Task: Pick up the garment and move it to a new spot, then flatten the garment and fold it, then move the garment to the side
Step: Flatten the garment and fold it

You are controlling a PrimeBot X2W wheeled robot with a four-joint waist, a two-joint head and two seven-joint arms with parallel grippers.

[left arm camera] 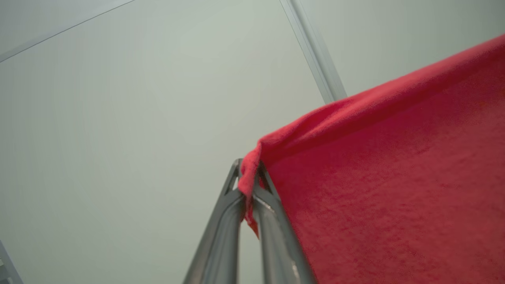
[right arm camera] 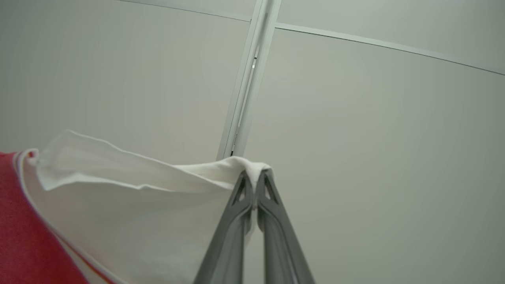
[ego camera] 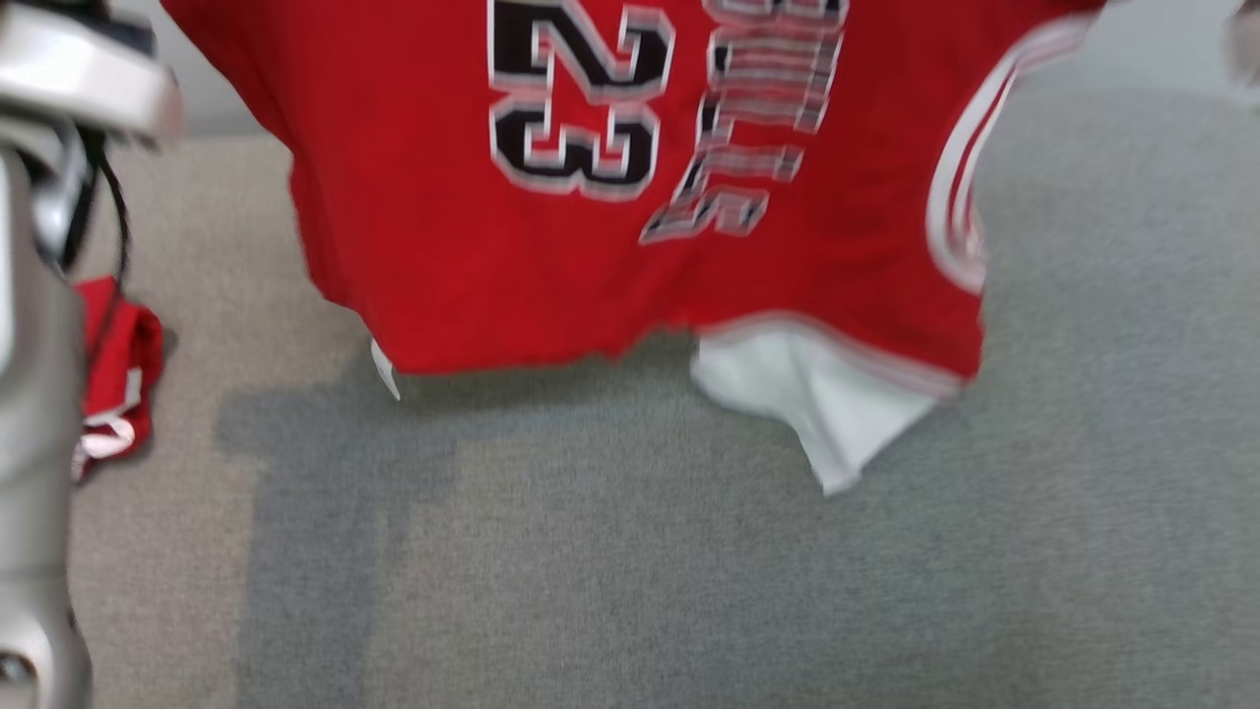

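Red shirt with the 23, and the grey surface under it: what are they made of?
Red shirt: soft matte cloth, probably knit; it drapes, creases, and looks fuzzy. Grey surface: likely woven fabric or carpet, matte and finely speckled; which one is unclear.

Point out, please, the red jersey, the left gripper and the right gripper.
red jersey (ego camera: 551, 276), head view, plain red cloth below the number 23.
left gripper (left arm camera: 249, 170), left wrist view, between fingertips pinching the red hem.
right gripper (right arm camera: 256, 177), right wrist view, between fingertips pinching the white edge.
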